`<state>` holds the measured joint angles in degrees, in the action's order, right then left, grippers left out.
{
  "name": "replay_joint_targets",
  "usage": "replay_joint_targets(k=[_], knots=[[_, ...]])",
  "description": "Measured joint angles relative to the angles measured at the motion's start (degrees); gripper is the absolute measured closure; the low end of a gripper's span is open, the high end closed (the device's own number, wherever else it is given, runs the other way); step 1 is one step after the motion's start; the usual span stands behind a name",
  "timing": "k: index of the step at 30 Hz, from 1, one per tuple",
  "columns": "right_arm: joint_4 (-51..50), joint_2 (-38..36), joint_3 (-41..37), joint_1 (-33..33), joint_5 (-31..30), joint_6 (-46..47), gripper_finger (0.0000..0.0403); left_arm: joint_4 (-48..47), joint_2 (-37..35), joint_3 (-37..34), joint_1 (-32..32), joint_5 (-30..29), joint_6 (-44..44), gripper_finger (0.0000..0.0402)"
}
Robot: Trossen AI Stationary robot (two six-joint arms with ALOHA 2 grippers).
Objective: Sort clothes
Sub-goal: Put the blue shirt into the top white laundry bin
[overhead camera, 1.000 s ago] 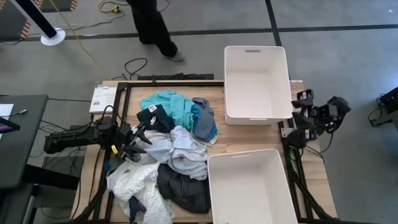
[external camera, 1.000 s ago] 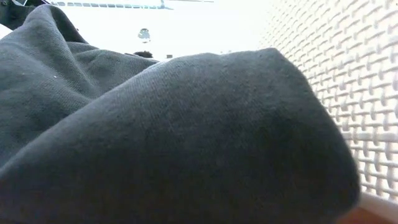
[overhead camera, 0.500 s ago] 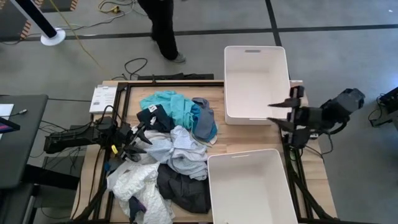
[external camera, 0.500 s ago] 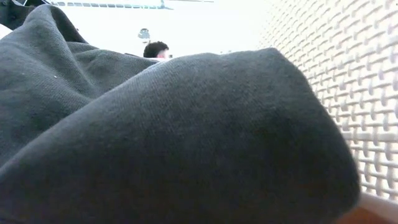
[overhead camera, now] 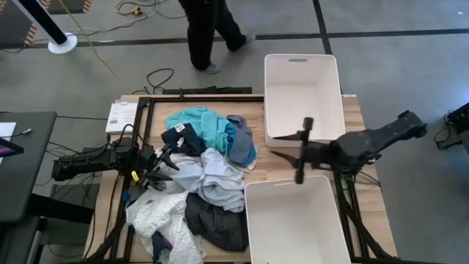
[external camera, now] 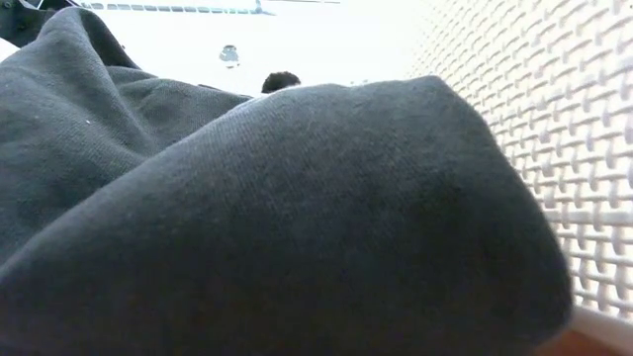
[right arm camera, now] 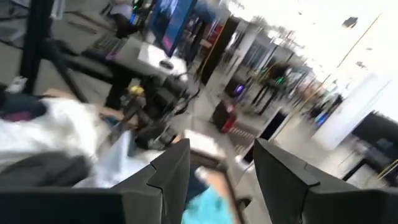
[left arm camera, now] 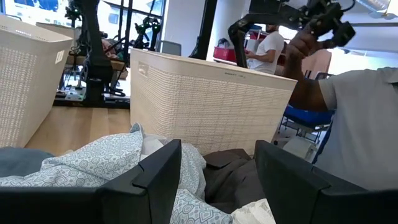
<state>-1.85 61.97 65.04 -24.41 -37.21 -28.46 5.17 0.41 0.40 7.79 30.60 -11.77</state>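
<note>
High view: the clothes [overhead camera: 198, 183] lie heaped over the left and middle of the table [overhead camera: 282, 165], from the teal shirt [overhead camera: 198, 123] near the far edge down to the dark grey piece [overhead camera: 216, 224] and the white leaf-print piece [overhead camera: 165, 224] at the near left corner. Two white bins take the right side, the far bin [overhead camera: 302, 95] and the near bin [overhead camera: 293, 220].

The right gripper [overhead camera: 302, 150] hangs over the strip of table between the two bins, fingers spread and holding nothing. The heap lies to its left, and the closest cloth is the grey-blue fold [overhead camera: 242, 147] at the pile's right edge, with bare wood in between.

The left gripper [overhead camera: 165, 167] sits at the pile's left side, right against the pale blue cloth [overhead camera: 192, 174], fingers parted and empty. It is the nearer arm; the right one would need to cross toward the middle to reach anything.
</note>
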Motion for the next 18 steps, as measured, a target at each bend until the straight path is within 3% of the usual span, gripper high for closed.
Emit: replay_joint_targets(k=[4, 8, 18], knots=[[11.49, 3.22, 0.04, 1.89, -0.04, -8.84, 0.0209, 0.0, 0.0, 0.0, 0.0, 0.01, 0.0, 0.0203], [18.09, 4.85, 0.06, 4.45, -0.03, -11.09, 0.0209, 0.0, 0.0, 0.0, 0.0, -0.01, 0.0, 0.0203], [15.63, 4.83, 3.32, 8.05, 1.84, -10.83, 0.0209, 0.0, 0.02, 0.0, 0.0, -0.01, -0.01, 0.0203]])
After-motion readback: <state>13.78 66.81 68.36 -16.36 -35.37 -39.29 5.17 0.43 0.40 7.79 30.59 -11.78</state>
